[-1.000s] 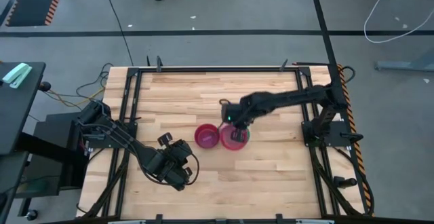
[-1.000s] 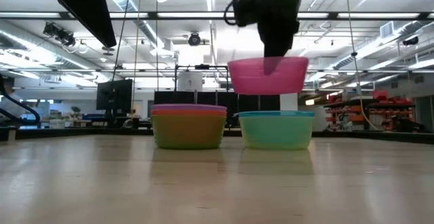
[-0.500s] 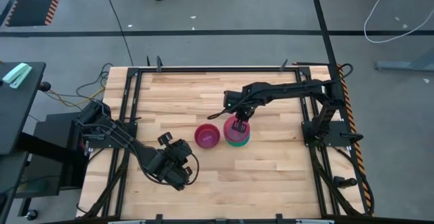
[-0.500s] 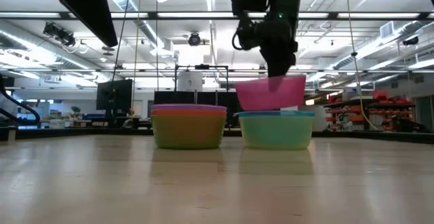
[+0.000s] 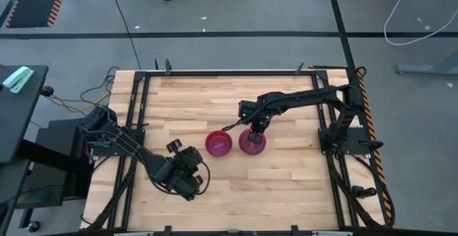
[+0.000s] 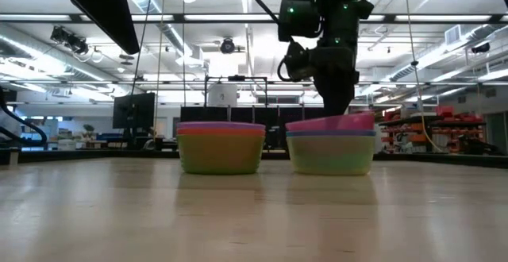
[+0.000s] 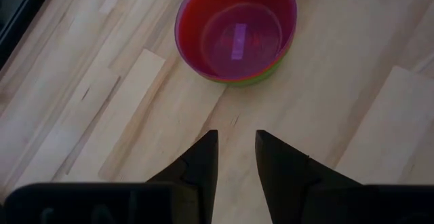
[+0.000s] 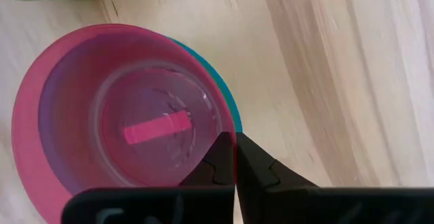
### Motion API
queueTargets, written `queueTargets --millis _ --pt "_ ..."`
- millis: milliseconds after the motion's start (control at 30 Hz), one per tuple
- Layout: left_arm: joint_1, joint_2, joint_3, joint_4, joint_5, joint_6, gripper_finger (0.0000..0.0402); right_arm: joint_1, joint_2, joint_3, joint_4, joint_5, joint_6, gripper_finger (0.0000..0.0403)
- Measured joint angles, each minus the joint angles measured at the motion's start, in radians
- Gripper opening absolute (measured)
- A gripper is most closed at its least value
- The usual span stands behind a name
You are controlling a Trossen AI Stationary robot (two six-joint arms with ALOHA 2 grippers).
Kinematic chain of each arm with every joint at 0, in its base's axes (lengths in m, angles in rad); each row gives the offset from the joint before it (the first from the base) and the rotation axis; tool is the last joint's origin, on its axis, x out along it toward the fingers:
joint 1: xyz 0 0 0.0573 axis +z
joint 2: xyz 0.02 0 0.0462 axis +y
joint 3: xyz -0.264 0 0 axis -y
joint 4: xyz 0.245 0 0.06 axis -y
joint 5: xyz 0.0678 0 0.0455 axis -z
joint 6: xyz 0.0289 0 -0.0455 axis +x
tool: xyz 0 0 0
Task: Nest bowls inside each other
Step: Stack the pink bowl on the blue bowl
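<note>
Two stacks of bowls stand side by side near the middle of the surface (image 5: 179, 100), close together but apart; the left stack (image 5: 218, 143) shows a magenta-pink bowl uppermost over orange and green, and the right stack (image 5: 252, 142) has a pink bowl (image 8: 129, 129) seated in blue (image 8: 227, 95) and a pale green one below; in the low view this pink bowl (image 6: 332, 122) sits slightly tilted, its rim higher on one side, so it looks not quite settled; the right gripper (image 5: 256, 127) is at that stack's rim on the side toward the far edge, and its wrist view shows the jaws pinched narrow on the pink bowl's wall, one finger inside and one outside; the step in hand is, as I judge it, the seating of this bowl into the right stack, all but done; the next move calls for the jaws to part and the gripper to lift straight clear without dragging the rim, after which one stack would have to be grasped and set into the other to finish; the left gripper (image 5: 187, 173) waits to the left and in front of the left stack, its jaws a narrow gap apart and holding nothing, pointed toward the left stack (image 7: 236, 30).
</note>
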Motion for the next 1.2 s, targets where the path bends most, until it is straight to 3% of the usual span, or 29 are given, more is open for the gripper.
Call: queueTargets --millis 200,733,1200 --pt "0.0 0.0 0.0 0.0 0.0 0.0 0.0107 0.0 0.0 0.0 0.001 0.0 0.02 0.0026" --pt "0.0 0.0 0.0 0.0 0.0 0.001 0.0107 -0.012 0.0 0.006 -0.04 0.031 0.018 0.0144" --pt "0.0 0.0 0.0 0.0 0.0 0.001 0.0107 -0.015 0.0 -0.026 -0.033 0.052 0.009 0.0161"
